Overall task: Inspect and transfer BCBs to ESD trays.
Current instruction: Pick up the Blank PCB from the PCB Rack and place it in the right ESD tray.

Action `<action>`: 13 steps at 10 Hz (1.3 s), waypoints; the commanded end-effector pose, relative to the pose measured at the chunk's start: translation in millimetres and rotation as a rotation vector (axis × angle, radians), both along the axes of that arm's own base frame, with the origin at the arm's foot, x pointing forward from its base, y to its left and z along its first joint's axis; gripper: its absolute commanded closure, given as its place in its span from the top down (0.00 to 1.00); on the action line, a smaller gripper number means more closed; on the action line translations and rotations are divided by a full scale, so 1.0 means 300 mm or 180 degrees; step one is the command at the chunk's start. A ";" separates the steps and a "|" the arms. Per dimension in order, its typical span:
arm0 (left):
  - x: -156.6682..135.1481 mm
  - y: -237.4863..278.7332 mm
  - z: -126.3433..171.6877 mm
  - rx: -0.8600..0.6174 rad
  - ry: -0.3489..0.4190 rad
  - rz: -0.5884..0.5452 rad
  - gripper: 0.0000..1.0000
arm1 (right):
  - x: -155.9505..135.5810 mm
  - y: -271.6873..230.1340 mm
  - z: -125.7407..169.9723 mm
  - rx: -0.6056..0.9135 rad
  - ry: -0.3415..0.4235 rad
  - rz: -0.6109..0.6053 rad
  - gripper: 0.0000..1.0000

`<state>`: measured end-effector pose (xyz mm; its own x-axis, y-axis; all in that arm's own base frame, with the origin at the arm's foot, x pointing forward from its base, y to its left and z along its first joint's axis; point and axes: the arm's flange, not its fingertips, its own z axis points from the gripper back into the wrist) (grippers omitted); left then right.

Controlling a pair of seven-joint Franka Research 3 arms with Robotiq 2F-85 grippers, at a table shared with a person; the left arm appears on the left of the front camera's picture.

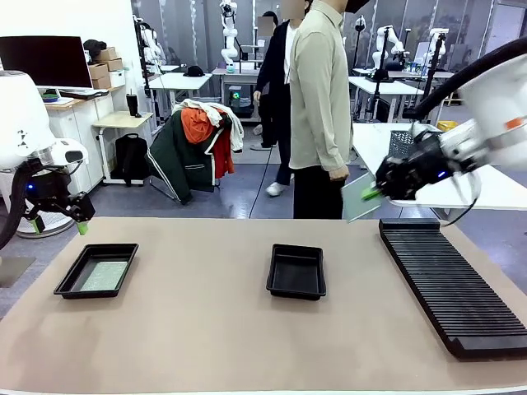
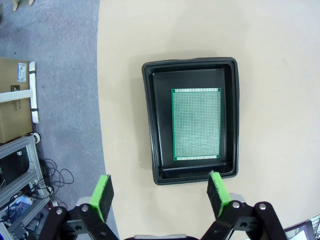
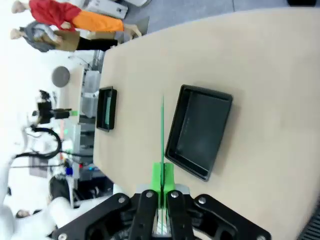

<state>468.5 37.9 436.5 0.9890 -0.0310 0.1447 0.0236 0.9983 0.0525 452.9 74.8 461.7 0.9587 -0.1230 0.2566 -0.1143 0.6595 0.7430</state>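
Front view: 2 ESD trays sit on the desk (image 1: 206,329). The left tray (image 1: 123,249) holds a BCB (image 1: 103,276); the middle tray (image 1: 296,271) lies bare. The left claw (image 1: 58,224) hangs released above the desk's left edge. The right claw (image 1: 372,193) is raised over a ribbed rack (image 1: 449,284), clenched on a second BCB (image 1: 359,198) near a person (image 1: 319,107).

Left wrist view: green pads (image 2: 102,195) stand wide apart above the tray (image 2: 232,70) and its flat board (image 2: 196,124).

Right wrist view: the claw (image 3: 162,175) pinches the board (image 3: 162,127) edge-on off to the side of the bare tray (image 3: 172,140).
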 end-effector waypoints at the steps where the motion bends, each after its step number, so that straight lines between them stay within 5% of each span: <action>1: -0.001 0.004 -0.004 -0.0008 -0.0036 0.0001 1.00 | -0.025 0.180 -0.118 0.0188 -0.0070 -0.0262 0.02; 6: -0.001 0.004 -0.004 -0.0008 -0.0036 0.0001 1.00 | -0.026 0.427 -0.418 0.0366 0.0132 -0.0440 0.02; 13: -0.001 0.004 -0.004 -0.0008 -0.0036 0.0001 1.00 | 0.035 0.428 -0.584 0.0258 0.0380 -0.0261 0.02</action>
